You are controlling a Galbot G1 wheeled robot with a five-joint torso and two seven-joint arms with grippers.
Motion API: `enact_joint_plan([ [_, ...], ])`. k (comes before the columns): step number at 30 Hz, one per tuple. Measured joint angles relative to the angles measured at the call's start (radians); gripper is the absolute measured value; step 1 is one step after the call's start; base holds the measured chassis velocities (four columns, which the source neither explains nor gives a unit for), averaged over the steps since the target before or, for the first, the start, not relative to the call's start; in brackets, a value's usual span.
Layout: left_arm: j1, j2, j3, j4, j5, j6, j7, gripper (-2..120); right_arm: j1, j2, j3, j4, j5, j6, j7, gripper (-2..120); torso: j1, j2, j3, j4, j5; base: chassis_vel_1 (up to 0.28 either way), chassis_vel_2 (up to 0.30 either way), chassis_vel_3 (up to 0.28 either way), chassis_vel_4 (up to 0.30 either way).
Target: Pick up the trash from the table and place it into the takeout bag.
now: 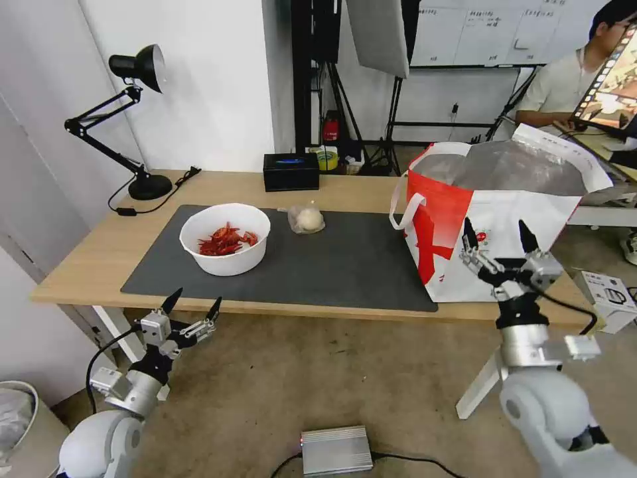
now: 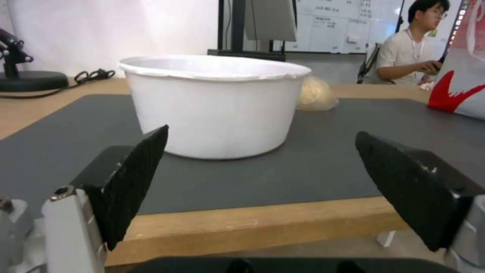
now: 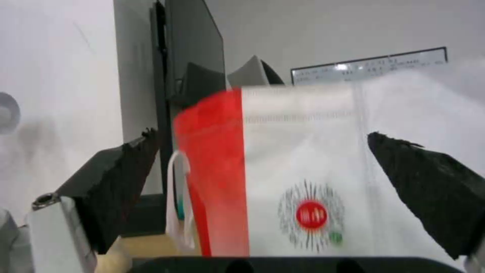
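On the dark mat of the table [image 1: 93, 245] stands a white bowl of red shells [image 1: 225, 239], with a clear bag holding a pale bun [image 1: 306, 219] behind it to the right. The takeout bag [image 1: 491, 206] stands open at the table's right end, its foil lining showing. My left gripper [image 1: 194, 305] hangs open just off the table's front edge, facing the bowl [image 2: 215, 104]; the bun bag [image 2: 314, 94] lies beyond. My right gripper [image 1: 497, 234] is open in front of the bag's logo side [image 3: 308, 170], empty.
A black tissue box [image 1: 290, 171] sits at the table's back edge and a black desk lamp [image 1: 136, 126] at the back left. A silver box [image 1: 336, 450] lies on the floor in front. A white carton [image 1: 609, 299] is on the floor at the right.
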Motion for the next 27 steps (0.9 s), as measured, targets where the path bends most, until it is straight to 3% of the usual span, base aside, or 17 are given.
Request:
enact_joint_plan([
  [11, 0.008, -0.011, -0.006, 0.011, -0.003, -0.013, 0.004, 100, -0.065, 0.125, -0.062, -0.051, -0.105, 0.016, 0.01, 100, 0.0, 0.0, 0.0, 0.0, 0.0, 0.0, 0.0, 0.0, 0.0],
  [27, 0.006, -0.023, 0.001, 0.01, 0.004, -0.015, 0.006, 100, -0.125, 0.179, -0.091, -0.049, -0.181, -0.042, 0.0, 100, 0.0, 0.0, 0.0, 0.0, 0.0001, 0.0, 0.0, 0.0, 0.0],
])
